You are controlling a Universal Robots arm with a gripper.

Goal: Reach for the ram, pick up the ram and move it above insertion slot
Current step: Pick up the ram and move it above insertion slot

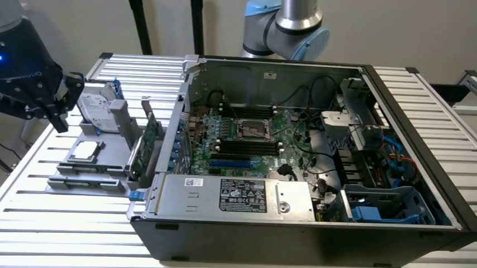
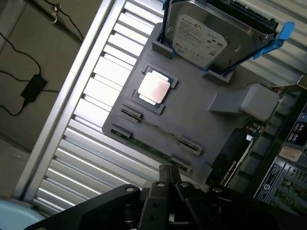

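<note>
Plain pale wall (image 1: 402,33) behind a ribbed aluminium table (image 1: 67,223); brownish floor (image 2: 57,52) with a black power adapter (image 2: 33,88)

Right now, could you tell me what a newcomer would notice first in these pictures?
The open computer case sits in the exterior view's middle, its green board bared. On that view's left a grey tray holds a silver hard drive, a square chip and the thin green ram, standing on edge. The black claw hangs above the tray, nearest the ram.
</note>
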